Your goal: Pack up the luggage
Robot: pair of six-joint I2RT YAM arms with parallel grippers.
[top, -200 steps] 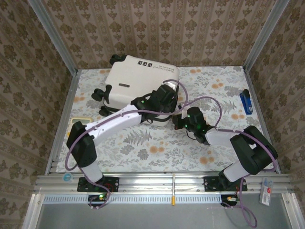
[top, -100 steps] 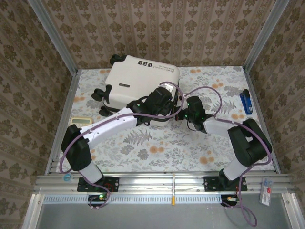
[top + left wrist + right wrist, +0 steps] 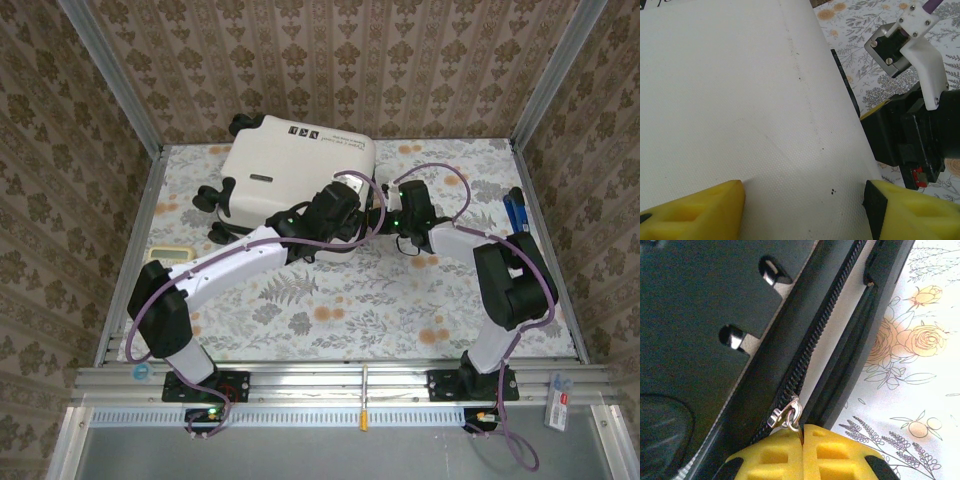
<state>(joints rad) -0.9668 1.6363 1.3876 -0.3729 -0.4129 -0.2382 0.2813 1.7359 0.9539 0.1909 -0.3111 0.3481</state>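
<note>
Slippage looked the main risk. The right fingers [image 3: 790, 452] were clenched on the small metal zipper pull [image 3: 788, 417], a thin shiny tab that the soft yellow pads could lose if the arm tugged off the line of the black coil zipper [image 3: 825, 335]. A sideways pull could also drag the luggage [image 3: 290, 170], which lay shut and flat at the back of the counter, a little left of the middle [image 3: 330, 300], on its floral cloth. The left fingers [image 3: 695, 212] were released, spread wide over the cream shell and grasping nothing. Whether they pressed on it I could not tell; if not, little steadied the case. The shell was hard, finely pebbled plastic with a few dark specks, and the seam band was matte black.
</note>
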